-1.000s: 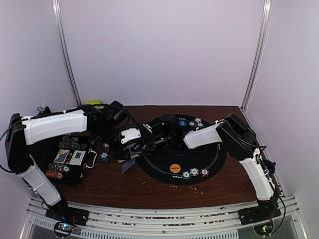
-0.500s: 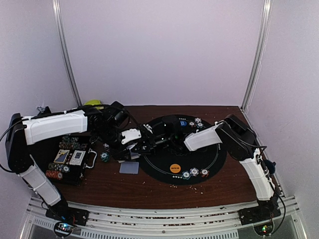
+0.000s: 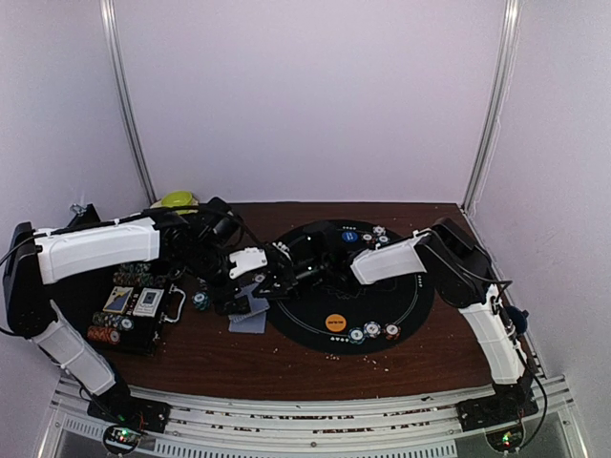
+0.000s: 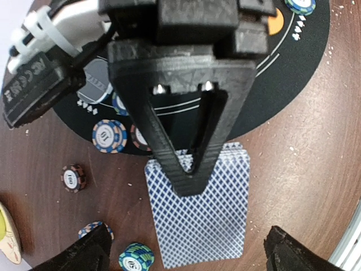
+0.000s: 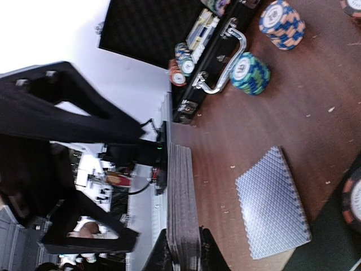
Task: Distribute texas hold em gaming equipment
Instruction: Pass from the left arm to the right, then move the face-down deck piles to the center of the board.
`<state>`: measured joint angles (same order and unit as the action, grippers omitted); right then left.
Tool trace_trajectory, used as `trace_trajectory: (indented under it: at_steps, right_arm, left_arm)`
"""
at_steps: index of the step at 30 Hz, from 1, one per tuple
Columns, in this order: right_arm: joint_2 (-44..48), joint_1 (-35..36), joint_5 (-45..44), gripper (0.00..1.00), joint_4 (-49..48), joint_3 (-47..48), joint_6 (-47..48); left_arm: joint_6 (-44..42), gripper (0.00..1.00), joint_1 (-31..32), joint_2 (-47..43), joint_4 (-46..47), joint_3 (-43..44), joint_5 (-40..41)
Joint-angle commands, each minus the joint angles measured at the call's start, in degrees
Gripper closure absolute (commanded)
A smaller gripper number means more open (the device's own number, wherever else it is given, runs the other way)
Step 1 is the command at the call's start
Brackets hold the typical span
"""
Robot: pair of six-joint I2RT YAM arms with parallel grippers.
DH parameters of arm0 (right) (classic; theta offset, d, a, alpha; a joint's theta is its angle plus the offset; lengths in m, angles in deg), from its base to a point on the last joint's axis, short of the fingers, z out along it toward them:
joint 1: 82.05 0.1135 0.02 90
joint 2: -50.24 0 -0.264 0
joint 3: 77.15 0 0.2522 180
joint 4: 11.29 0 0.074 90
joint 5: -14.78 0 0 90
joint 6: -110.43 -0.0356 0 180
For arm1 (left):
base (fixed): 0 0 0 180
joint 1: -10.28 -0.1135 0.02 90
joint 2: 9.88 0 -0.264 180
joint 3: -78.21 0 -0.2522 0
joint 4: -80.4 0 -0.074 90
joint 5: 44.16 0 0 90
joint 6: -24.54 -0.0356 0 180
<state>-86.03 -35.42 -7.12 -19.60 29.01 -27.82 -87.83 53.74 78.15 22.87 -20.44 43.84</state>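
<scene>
My right gripper [image 5: 186, 255] is shut on a deck of playing cards [image 5: 181, 197], seen edge-on between its fingers. One grey-blue-backed card [image 5: 272, 204] lies flat on the wood beside the black round mat [image 3: 382, 296]. In the left wrist view the diamond-backed cards [image 4: 200, 220] sit below me, and the right gripper's black finger [image 4: 169, 130] crosses their top. My left gripper [image 4: 194, 257] stands open wide around them, touching nothing. Loose striped chips [image 4: 110, 135] and a teal chip stack [image 4: 136, 257] lie close by. The orange button [image 3: 335, 322] rests on the mat.
The open black chip case [image 3: 134, 310] with chips and card boxes stands at the left. More chips [image 3: 372, 330] sit along the mat's near edge, and a blue button [image 3: 350, 235] with chips at its far edge. A yellow-green object [image 3: 177, 199] lies at the back left.
The card that hung tilted between the grippers now lies flat on the wood. My left gripper has opened wide. The right gripper has closed on the deck.
</scene>
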Motion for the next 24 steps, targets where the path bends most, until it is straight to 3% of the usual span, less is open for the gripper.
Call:
trace_trajectory:
  at_steps: [1,13,19,24]
  right_arm:
    - [3.7,-0.6,-4.7,1.0,19.1,5.8,17.6]
    - [11.9,-7.9,-15.8,1.0,38.5,10.4,37.6]
    - [18.2,-15.3,-20.6,1.0,44.7,9.8,46.3]
    - [24.8,-21.9,-22.0,1.0,46.7,7.9,50.7]
  left_arm:
    - [-0.4,0.02,-1.0,-3.6,4.1,-1.2,1.6]
    - [-0.2,0.02,-15.1,-8.2,11.7,0.1,-6.9]
    - [-2.2,0.02,-13.7,0.2,9.7,3.0,-11.6]
    - [-2.0,0.02,-7.4,6.7,11.9,4.3,-4.4]
